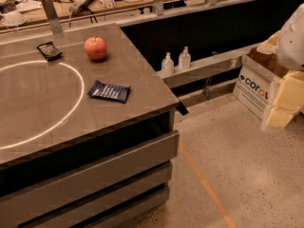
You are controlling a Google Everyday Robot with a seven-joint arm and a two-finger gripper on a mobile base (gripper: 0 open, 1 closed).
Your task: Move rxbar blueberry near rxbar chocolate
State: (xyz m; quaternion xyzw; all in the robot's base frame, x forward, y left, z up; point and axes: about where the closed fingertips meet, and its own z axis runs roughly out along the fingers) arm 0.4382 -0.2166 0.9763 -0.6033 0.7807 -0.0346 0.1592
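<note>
Camera view: pincer at far right edge, well apart from table and rxbar blueberry, opening state unclear.

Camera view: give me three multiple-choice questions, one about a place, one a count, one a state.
1. Relative to the rxbar chocolate, the rxbar blueberry lies: A touching it; B on top; C apart, nearer the front-right.
2. Clear bottles on the ledge beyond the table: A one; B two; C four.
3. The claw is: A off right, away from the table; B gripping the rxbar blueberry; C in a drawer.
Key: C, bare tabletop separates them; B, a pair stands side by side; A, it shows at the right edge, over the floor.
</note>
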